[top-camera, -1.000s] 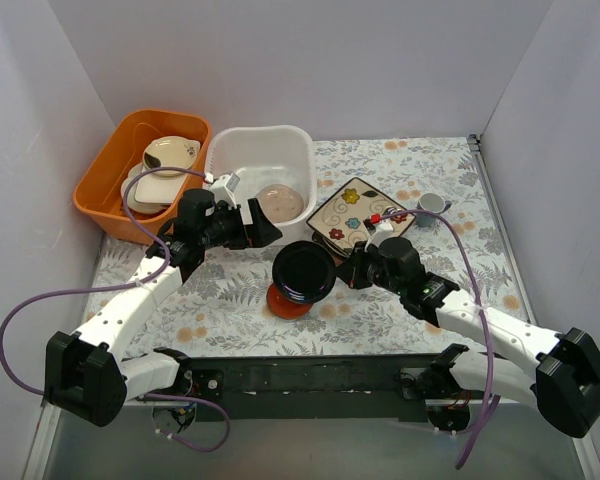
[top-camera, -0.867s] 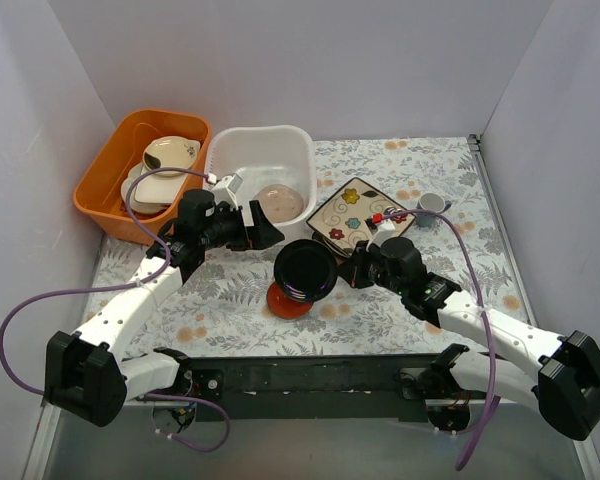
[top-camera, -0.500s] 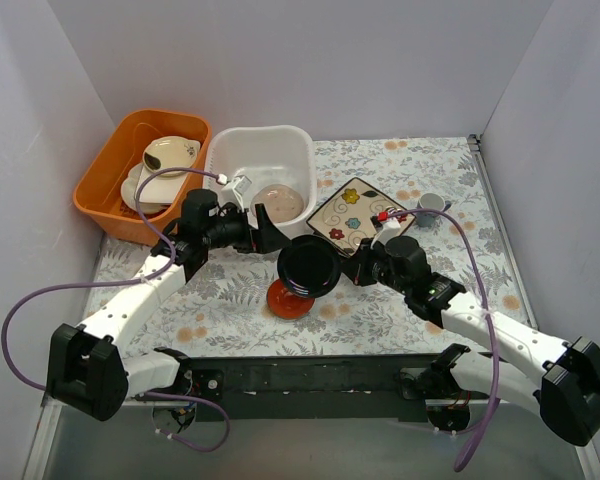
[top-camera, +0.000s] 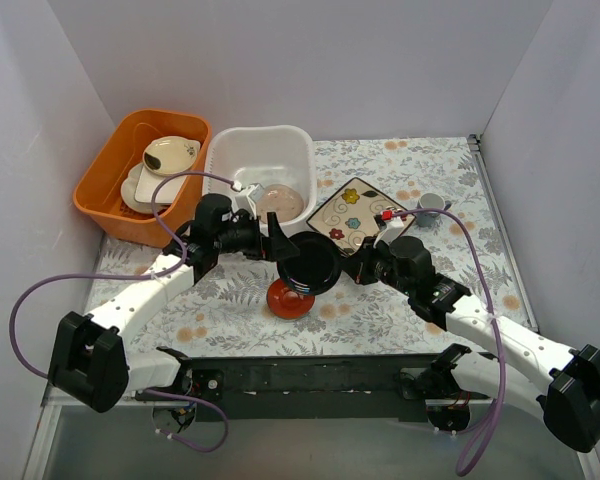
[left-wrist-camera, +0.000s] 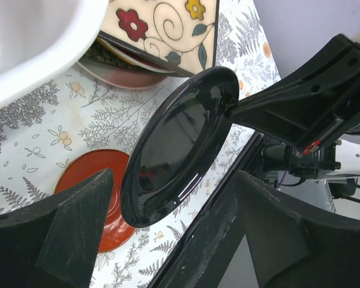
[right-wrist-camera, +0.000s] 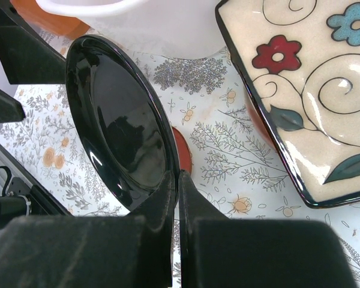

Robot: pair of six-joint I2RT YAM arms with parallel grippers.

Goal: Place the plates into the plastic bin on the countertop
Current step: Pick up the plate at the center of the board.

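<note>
- Top external view: the right gripper (top-camera: 350, 268) is clamped on the rim of the small dark glossy plate (top-camera: 308, 265). It holds the plate tilted on edge above the countertop (top-camera: 230, 300), near the middle.
- Right wrist view: the two fingers (right-wrist-camera: 162, 198) are pressed together on the plate's lower rim, with its shiny face turned toward 9 o'clock.
- The left gripper (top-camera: 278, 238) stands open at the plate's 10 o'clock. In the left wrist view its jaws are spread wide with the plate between them; no contact can be made out.
- The red saucer (top-camera: 290, 299) lies flat on the countertop at the dark plate's 6 o'clock.
- The white plastic bin (top-camera: 250, 160) sits at the plate's 11 o'clock, with a pink-cream round plate (top-camera: 280, 200) lying inside.
- The cream square floral plate (top-camera: 355, 212) rests at 1 o'clock on top of other plates, just beside the bin.
</note>
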